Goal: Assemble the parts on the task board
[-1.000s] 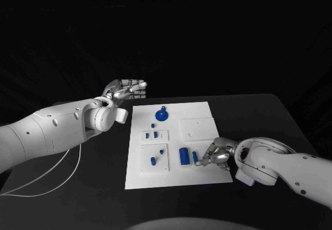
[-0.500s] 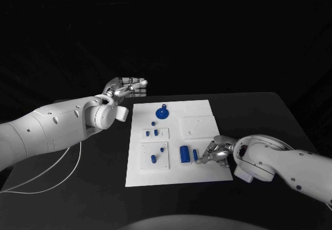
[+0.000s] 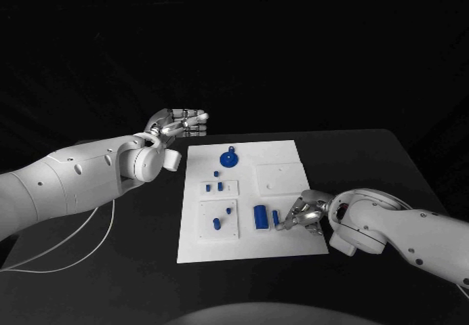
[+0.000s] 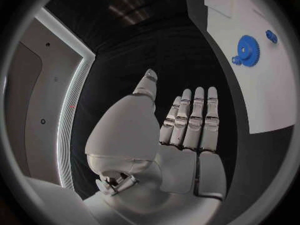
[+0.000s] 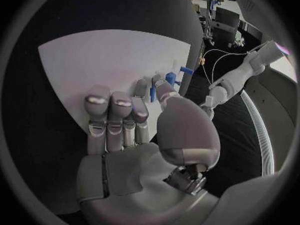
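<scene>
- White task board (image 3: 283,247) lies in the middle of the black table (image 3: 391,169), its long side running from 12 to 6 o'clock in the head view.
- Blue gear (image 3: 228,160) with a small knob at its edge sits toward the board's 12 o'clock end; the left wrist view shows it too (image 4: 248,49).
- Two small blue pegs (image 3: 220,187) stand in a raised oblong block near the board's middle, toward 9 o'clock.
- Two more small blue pieces (image 3: 221,217) sit on a square block toward 7 o'clock.
- A blue cylinder (image 3: 261,217) lies just inside the board's centre toward 6 o'clock, with a thin blue pin (image 3: 276,218) just beside it on the 3 o'clock side.
- The right robot hand (image 3: 305,215) is at the board's 4 o'clock edge, fingertips right at the thin pin; in the right wrist view the thumb and a finger meet around a small blue piece (image 5: 170,78), though I cannot tell whether it is actually pinched.
- The left robot hand (image 3: 181,123) hovers off the board's 11 o'clock corner, above the table, fingers straight and side by side, thumb apart, holding nothing (image 4: 187,120).
</scene>
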